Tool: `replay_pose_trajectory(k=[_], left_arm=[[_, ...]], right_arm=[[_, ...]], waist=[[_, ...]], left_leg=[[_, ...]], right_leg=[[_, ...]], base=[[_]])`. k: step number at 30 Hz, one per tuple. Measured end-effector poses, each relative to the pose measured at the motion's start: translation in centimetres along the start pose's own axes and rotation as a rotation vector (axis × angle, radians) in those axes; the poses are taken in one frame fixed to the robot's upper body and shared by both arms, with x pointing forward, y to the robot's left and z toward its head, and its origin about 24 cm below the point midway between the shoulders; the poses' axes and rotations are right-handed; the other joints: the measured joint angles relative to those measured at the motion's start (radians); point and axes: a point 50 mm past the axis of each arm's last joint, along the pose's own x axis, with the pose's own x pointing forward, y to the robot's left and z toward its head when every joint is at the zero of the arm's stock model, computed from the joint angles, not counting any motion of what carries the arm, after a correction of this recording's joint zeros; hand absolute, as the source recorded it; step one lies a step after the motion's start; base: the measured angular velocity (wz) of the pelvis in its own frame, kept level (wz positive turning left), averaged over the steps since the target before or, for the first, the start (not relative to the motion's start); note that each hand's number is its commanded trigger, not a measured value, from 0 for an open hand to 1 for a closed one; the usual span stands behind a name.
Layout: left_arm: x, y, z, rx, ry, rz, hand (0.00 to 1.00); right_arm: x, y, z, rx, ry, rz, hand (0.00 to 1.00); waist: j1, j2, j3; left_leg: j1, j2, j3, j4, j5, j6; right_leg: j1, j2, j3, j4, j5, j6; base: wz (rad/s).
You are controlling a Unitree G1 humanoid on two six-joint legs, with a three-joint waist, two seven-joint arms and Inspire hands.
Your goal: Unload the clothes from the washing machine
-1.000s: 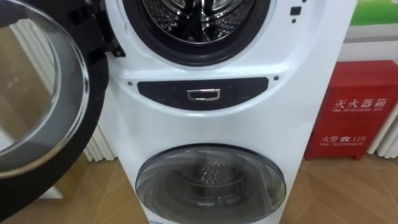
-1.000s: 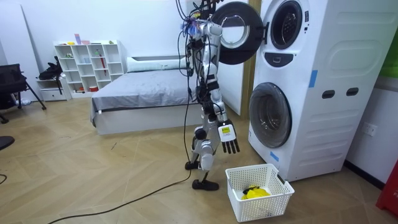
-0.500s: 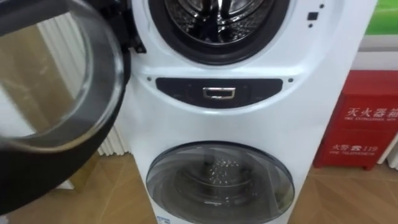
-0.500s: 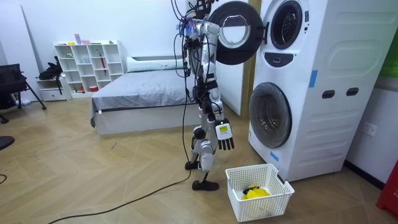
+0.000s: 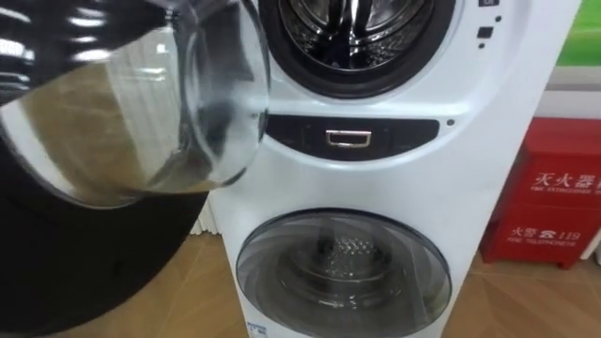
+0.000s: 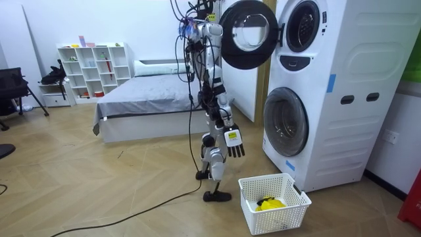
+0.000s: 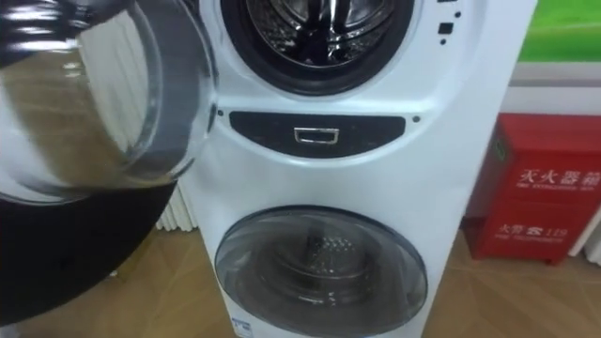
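**Washing machine, a tall white two-drum stack [image 5: 310,188], open at the top**

Its upper round, black-rimmed glass door [image 5: 141,103] is swung out to the robot's left, baring the shiny steel drum [image 5: 362,28]. The lower round glass door [image 5: 343,272] is closed. The robot stands facing it. The left robot hand [image 6: 216,29] is raised at the open door's edge; I cannot tell whether it grasps. The right robot hand [image 6: 235,141] hangs low, released. A yellow cloth [image 6: 268,204] lies in the white plastic basket [image 6: 276,214] on the floor near the machine.
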Motion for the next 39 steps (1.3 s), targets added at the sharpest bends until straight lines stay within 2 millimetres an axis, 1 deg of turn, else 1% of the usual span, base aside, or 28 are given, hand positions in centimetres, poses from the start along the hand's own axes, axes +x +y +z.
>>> replay_pose_trajectory(k=[1,2,3,4,5,6,8,9,10,12,14,16,19,21,23,25,26,28,29,31,32,33,34,35,36,37,38,39], left_arm=[[-0.1,-0.5,-0.3,0.000,0.020,-0.037,0.00],[-0.4,-1.9,-0.9,-0.007,0.061,-0.120,0.00],[-0.7,-2.7,-1.4,-0.012,0.091,-0.174,0.00],[-0.8,-3.0,-1.5,-0.014,0.101,-0.192,0.00],[-0.9,-3.3,-1.6,-0.019,0.109,-0.225,0.00],[-1.0,-3.7,-1.7,-0.023,0.116,-0.266,0.00],[-1.3,-4.3,-1.9,-0.034,0.123,-0.326,0.00],[-1.5,-4.8,-2.0,-0.041,0.132,-0.372,0.00],[-1.6,-5.1,-2.1,-0.045,0.139,-0.396,0.00],[-2.1,-6.5,-2.4,-0.057,0.172,-0.494,0.00],[-2.4,-7.7,-2.6,-0.073,0.185,-0.566,0.00],[-2.6,-8.4,-2.6,-0.094,0.185,-0.572,0.00],[-2.5,-9.5,-2.4,-0.041,0.168,-0.612,0.00],[-2.2,-10.3,-2.3,0.019,0.145,-0.631,0.00],[-1.6,-10.9,-2.6,0.043,0.142,-0.632,0.00],[-1.2,-11.5,-2.9,0.050,0.148,-0.647,0.00],[-1.4,-12.0,-3.2,0.049,0.159,-0.663,0.00],[-1.6,-12.0,-3.8,0.031,0.161,-0.634,0.00],[-1.6,-11.9,-4.4,0.028,0.167,-0.626,0.00],[-1.8,-11.8,-5.8,0.036,0.195,-0.619,0.00],[-2.2,-11.8,-7.0,0.040,0.229,-0.613,0.00],[-3.0,-11.6,-8.7,0.046,0.291,-0.607,0.00],[-3.7,-11.5,-9.6,0.052,0.333,-0.606,0.00],[-5.3,-10.8,-12.2,0.094,0.442,-0.596,0.00],[-8.0,-9.6,-15.5,0.142,0.611,-0.585,0.00],[-9.4,-9.0,-17.0,0.166,0.706,-0.577,0.00],[-13.3,-7.0,-19.7,0.222,0.902,-0.557,0.00],[-17.1,-4.6,-21.5,0.286,1.081,-0.530,0.00]], right_arm=[[0.0,0.1,0.1,-0.007,-0.005,-0.001,0.00],[0.0,0.2,0.5,-0.015,-0.015,-0.003,0.00],[0.1,0.4,0.8,-0.024,-0.026,-0.003,0.00],[0.1,0.4,0.9,-0.025,-0.029,-0.002,0.00],[0.1,0.4,0.8,-0.020,-0.028,-0.003,0.00],[0.0,0.4,0.8,-0.018,-0.029,-0.006,0.00],[0.0,0.5,1.2,-0.026,-0.046,-0.002,0.00],[0.0,0.5,1.4,-0.035,-0.051,-0.001,0.00],[0.1,0.6,1.6,-0.043,-0.055,0.002,0.00],[0.2,1.0,2.3,-0.046,-0.072,0.014,0.00],[0.2,1.4,2.6,-0.039,-0.080,0.028,0.00],[0.2,1.5,2.6,-0.024,-0.077,0.033,0.00],[0.2,1.5,2.4,-0.020,-0.073,0.035,0.00],[0.3,1.7,2.6,-0.017,-0.079,0.036,0.00],[0.3,1.8,2.6,-0.015,-0.085,0.039,0.00],[0.3,1.8,2.5,-0.018,-0.085,0.041,0.00],[0.3,1.9,2.6,-0.021,-0.092,0.044,0.00],[0.3,1.9,2.3,-0.026,-0.085,0.041,0.00],[0.3,1.8,2.2,-0.027,-0.080,0.037,0.00],[0.3,1.8,2.3,-0.030,-0.083,0.032,0.00],[0.3,1.8,2.2,-0.029,-0.082,0.033,0.00],[0.3,2.1,2.2,-0.024,-0.084,0.038,0.00],[0.3,2.3,2.2,-0.021,-0.084,0.040,0.00],[0.3,2.6,2.1,-0.017,-0.085,0.039,0.00],[0.3,2.9,2.1,-0.017,-0.085,0.041,0.00],[0.3,3.1,2.0,-0.019,-0.084,0.046,0.00],[0.3,3.4,1.8,-0.023,-0.078,0.057,0.00],[0.3,3.8,1.5,-0.015,-0.071,0.068,0.00]], waist=[[-0.001,0.001,-0.0003],[-0.003,0.003,-0.0024],[-0.013,0.003,-0.0045],[-0.021,0.004,-0.0050],[-0.031,0.006,-0.0086],[-0.031,0.008,-0.0136],[-0.032,0.014,-0.0128],[-0.039,0.016,-0.0140],[-0.045,0.017,-0.0135],[-0.070,0.025,-0.0069],[-0.095,0.029,-0.0038],[-0.105,0.031,-0.0043],[-0.112,0.031,-0.0029],[-0.136,0.032,-0.0003],[-0.153,0.033,0.0004],[-0.160,0.034,0.0010],[-0.165,0.036,0.0014],[-0.162,0.031,0.0071],[-0.161,0.028,0.0087],[-0.161,0.028,0.0089],[-0.165,0.025,0.0087],[-0.161,0.018,0.0071],[-0.159,0.014,0.0051],[-0.158,0.009,0.0022],[-0.160,0.002,-0.0015],[-0.165,-0.004,-0.0037],[-0.167,-0.019,-0.0056],[-0.168,-0.034,-0.0110]], left_leg=[[-0.003,0.000,0.003,0.000,0.001,0.000],[-0.009,0.001,0.014,-0.001,0.002,0.002],[-0.011,0.001,0.023,-0.005,0.004,0.005],[-0.011,0.002,0.025,-0.007,0.004,0.005],[-0.010,0.002,0.028,-0.011,0.004,0.005],[-0.005,0.005,0.039,-0.017,0.004,0.005],[0.008,0.015,0.059,-0.028,0.004,0.005],[0.014,0.017,0.068,-0.035,0.004,0.005],[0.018,0.017,0.071,-0.038,0.004,0.005],[0.023,0.018,0.077,-0.044,-0.001,0.002],[0.022,0.020,0.079,-0.047,-0.003,0.002],[0.024,0.020,0.081,-0.053,-0.004,0.001],[0.025,0.024,0.084,-0.053,-0.007,-0.001],[0.024,0.033,0.088,-0.054,-0.008,-0.002],[0.026,0.035,0.097,-0.055,-0.008,-0.003],[0.028,0.035,0.111,-0.057,-0.010,-0.005],[0.028,0.036,0.129,-0.060,-0.012,-0.006],[0.040,0.039,0.143,-0.061,-0.014,-0.007],[0.044,0.041,0.147,-0.062,-0.015,-0.007],[0.056,0.048,0.159,-0.071,-0.015,-0.008],[0.063,0.048,0.161,-0.071,-0.018,-0.010],[0.074,0.046,0.166,-0.069,-0.022,-0.013],[0.078,0.045,0.170,-0.070,-0.023,-0.014],[0.088,0.050,0.180,-0.071,-0.026,-0.019],[0.092,0.054,0.185,-0.071,-0.028,-0.023],[0.092,0.056,0.185,-0.070,-0.029,-0.025],[0.091,0.061,0.187,-0.068,-0.032,-0.030],[0.089,0.068,0.187,-0.066,-0.033,-0.035]], right_leg=[[-0.004,0.000,0.003,0.000,0.002,-0.001],[-0.016,0.003,0.014,0.002,0.006,-0.002],[-0.021,0.006,0.024,0.000,0.013,-0.010],[-0.022,0.007,0.025,0.001,0.015,-0.014],[-0.023,0.008,0.029,0.003,0.019,-0.016],[-0.026,0.010,0.038,0.005,0.019,-0.016],[-0.029,0.012,0.053,0.013,0.018,-0.016],[-0.029,0.014,0.055,0.014,0.017,-0.015],[-0.029,0.015,0.056,0.013,0.017,-0.015],[-0.029,0.021,0.070,0.010,0.016,-0.015],[-0.029,0.023,0.071,0.004,0.015,-0.015],[-0.030,0.027,0.076,-0.001,0.015,-0.015],[-0.032,0.031,0.077,-0.005,0.015,-0.015],[-0.035,0.033,0.078,-0.005,0.015,-0.015],[-0.035,0.034,0.081,-0.005,0.015,-0.015],[-0.039,0.039,0.095,-0.004,0.016,-0.015],[-0.046,0.043,0.112,-0.003,0.016,-0.017],[-0.045,0.046,0.123,-0.002,0.018,-0.019],[-0.042,0.047,0.125,0.001,0.018,-0.019],[-0.038,0.047,0.128,0.004,0.018,-0.021],[-0.032,0.049,0.133,0.007,0.014,-0.026],[-0.029,0.052,0.135,0.006,0.006,-0.030],[-0.027,0.054,0.136,0.004,0.002,-0.032],[-0.025,0.058,0.141,0.006,0.000,-0.036],[-0.026,0.064,0.149,0.013,-0.003,-0.042],[-0.030,0.066,0.150,0.016,-0.005,-0.044],[-0.030,0.073,0.154,0.016,-0.006,-0.049],[-0.031,0.079,0.154,0.015,-0.004,-0.053]], base=[[-0.18],[-0.25],[-0.25],[-0.15],[-0.16],[-0.20],[-0.30],[-0.25],[-0.17],[-0.14],[-0.06],[-0.03],[-0.01],[0.00],[-0.11],[-0.25],[-0.37],[-0.26],[-0.10],[-0.12],[-0.14],[-0.15],[-0.24],[-0.29],[-0.27],[-0.19],[-0.07],[-0.03]])
